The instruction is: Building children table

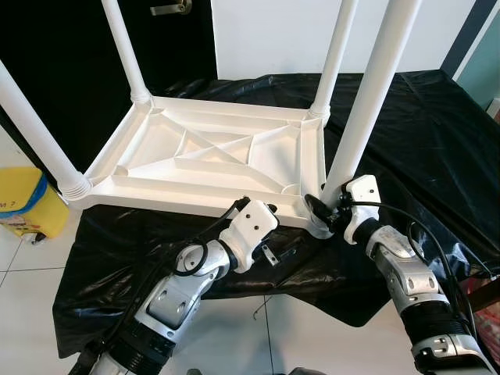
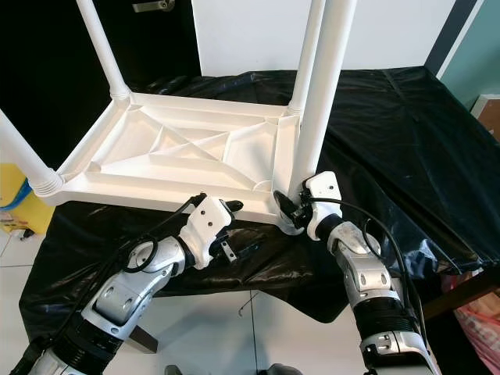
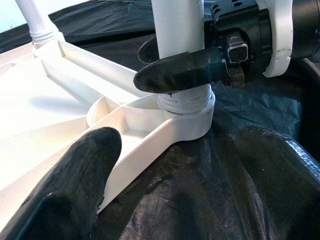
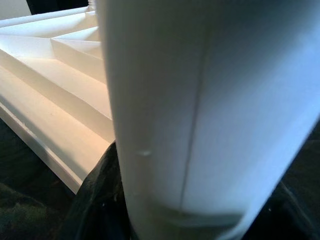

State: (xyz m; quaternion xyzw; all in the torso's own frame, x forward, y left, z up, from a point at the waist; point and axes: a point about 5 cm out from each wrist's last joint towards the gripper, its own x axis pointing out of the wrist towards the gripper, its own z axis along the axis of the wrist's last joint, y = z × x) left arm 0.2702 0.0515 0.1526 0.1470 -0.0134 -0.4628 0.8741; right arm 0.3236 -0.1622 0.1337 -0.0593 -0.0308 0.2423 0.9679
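- My right gripper [image 3: 185, 67] is clamped around the base of the near white plastic leg [image 1: 367, 109]
- My left gripper [image 1: 248, 205] rests spread at the upturned white ribbed tabletop [image 1: 211, 156] on black sheeting [image 1: 422, 133]
- All four legs stand in their sockets; I judge final tightening and flipping remain

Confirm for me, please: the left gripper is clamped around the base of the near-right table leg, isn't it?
Not quite: the right gripper is clamped around the base of that table leg, as the left wrist view shows. The left gripper sits at the tabletop's near edge.
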